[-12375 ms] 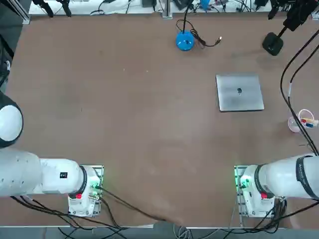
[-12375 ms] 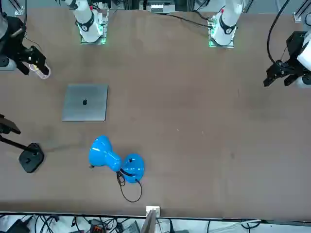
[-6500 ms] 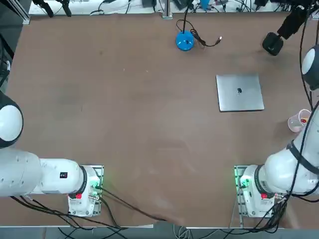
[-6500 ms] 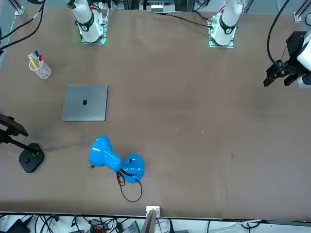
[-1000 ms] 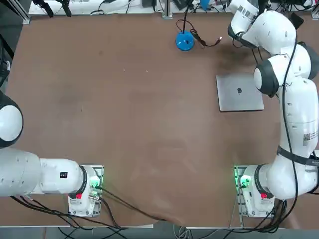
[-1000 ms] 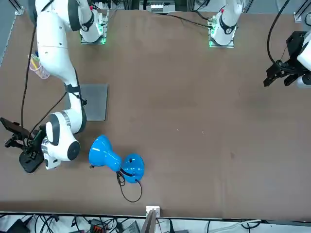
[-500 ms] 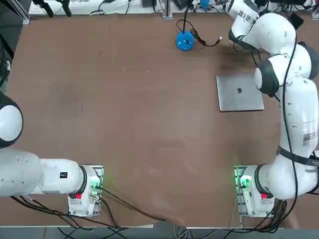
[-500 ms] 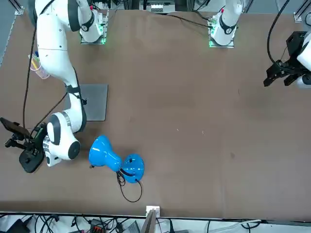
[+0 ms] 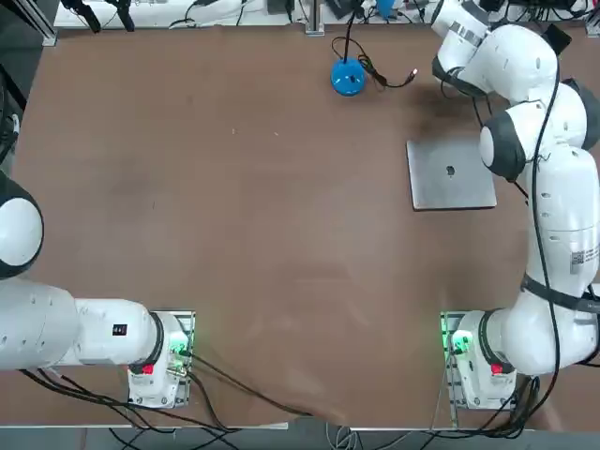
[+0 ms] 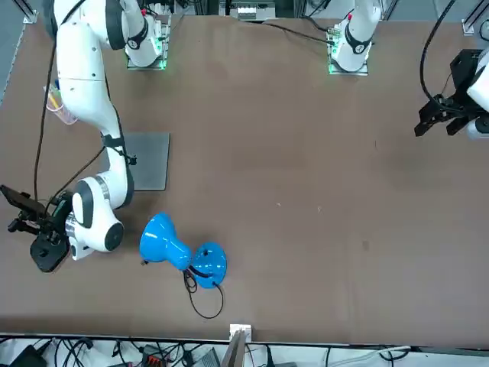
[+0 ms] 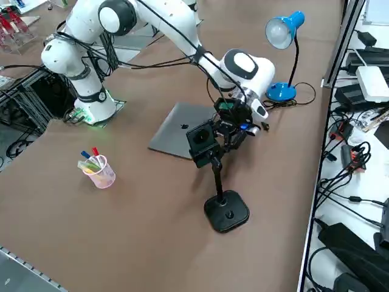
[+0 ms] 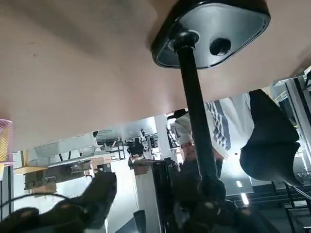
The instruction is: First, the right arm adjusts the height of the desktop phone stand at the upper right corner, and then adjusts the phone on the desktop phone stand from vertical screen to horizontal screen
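Reaching over the silver laptop (image 11: 182, 129), the robot's right arm (image 11: 246, 67) brings its right gripper (image 12: 148, 187) to the upper part of the black phone stand (image 12: 196, 107), probably to adjust its height. The jaws stand well apart, with the pole's upper joint close by one finger; whether they touch, I cannot tell. Below the jaws, the flat base (image 11: 227, 212) rests on the table, steadying the pole, while beside them sits the stand's dark, empty holder plate.
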Available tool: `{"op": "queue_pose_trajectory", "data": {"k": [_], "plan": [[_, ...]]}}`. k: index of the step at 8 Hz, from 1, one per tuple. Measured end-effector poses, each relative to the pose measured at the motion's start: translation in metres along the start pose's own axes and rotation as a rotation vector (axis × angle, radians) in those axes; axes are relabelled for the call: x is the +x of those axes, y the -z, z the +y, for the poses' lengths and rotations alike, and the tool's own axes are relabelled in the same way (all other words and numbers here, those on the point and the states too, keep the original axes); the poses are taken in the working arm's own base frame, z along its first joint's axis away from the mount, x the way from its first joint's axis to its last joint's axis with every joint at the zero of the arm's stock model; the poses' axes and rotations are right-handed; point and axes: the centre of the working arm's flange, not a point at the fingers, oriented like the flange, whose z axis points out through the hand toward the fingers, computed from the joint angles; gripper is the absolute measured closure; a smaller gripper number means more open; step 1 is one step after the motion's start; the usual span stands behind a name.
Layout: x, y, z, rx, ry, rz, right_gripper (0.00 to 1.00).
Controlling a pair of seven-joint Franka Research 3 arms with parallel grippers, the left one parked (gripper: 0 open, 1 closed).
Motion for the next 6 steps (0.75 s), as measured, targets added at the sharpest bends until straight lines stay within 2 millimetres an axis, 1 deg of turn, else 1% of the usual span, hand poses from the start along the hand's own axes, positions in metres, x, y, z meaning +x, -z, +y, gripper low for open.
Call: {"op": "queue_pose_trajectory", "data": {"k": [2,4,6], "plan": [[0.002,-0.003,-0.001,0.003,0.003,-0.003,0.33],[0.003,-0.01,0.0,0.011,0.005,-0.009,0.34],[0.002,-0.018,0.001,0.02,0.003,-0.014,0.41]]}}
